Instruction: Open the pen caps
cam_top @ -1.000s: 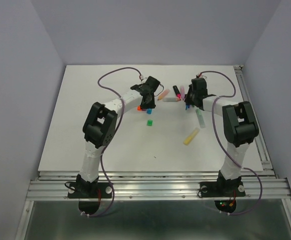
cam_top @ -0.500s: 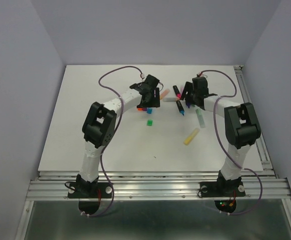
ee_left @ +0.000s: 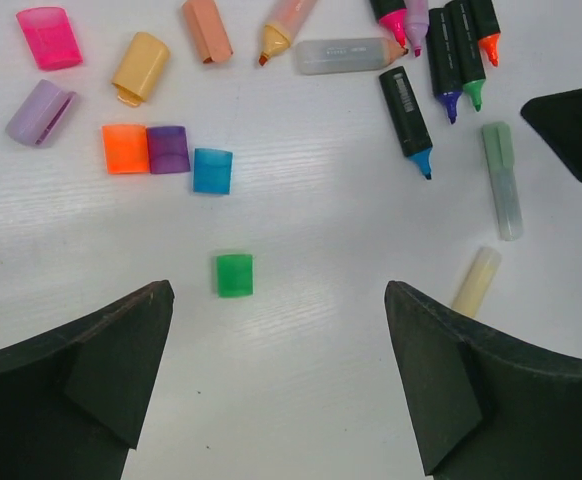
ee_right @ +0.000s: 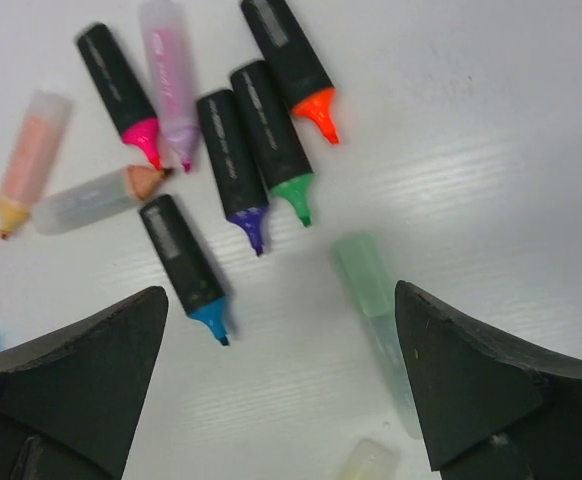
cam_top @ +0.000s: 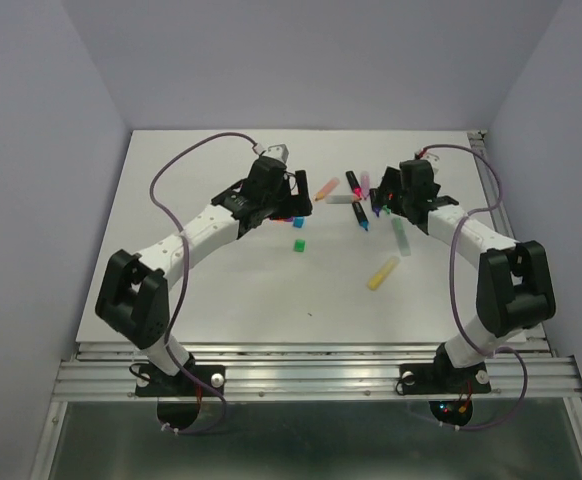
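A pink cap (ee_left: 49, 37), a yellow-orange cap (ee_left: 139, 67), a peach cap (ee_left: 206, 28) and a lilac cap (ee_left: 40, 110) lay loose on the bench (ee_left: 301, 350). Nearer, an orange cap (ee_left: 125, 148) touched a purple cap (ee_left: 168, 149), with a blue cap (ee_left: 212, 170) just beside and a green cap (ee_left: 234, 274) alone. To their right the pens lay flat with their tips bare. A pink-tipped black pen (ee_right: 121, 85), lilac pen (ee_right: 169, 75), purple-tipped black pen (ee_right: 231, 150), green-tipped black pen (ee_right: 271, 135) and orange-tipped black pen (ee_right: 291, 60) were clustered together. A blue-tipped black pen (ee_right: 184, 265) lay nearby, below a peach pen (ee_right: 31, 160) and a clear pen (ee_right: 96, 197). A mint pen (ee_right: 371, 300) and a pale yellow pen (ee_left: 476, 282) lay apart, and whether they were capped was unclear.
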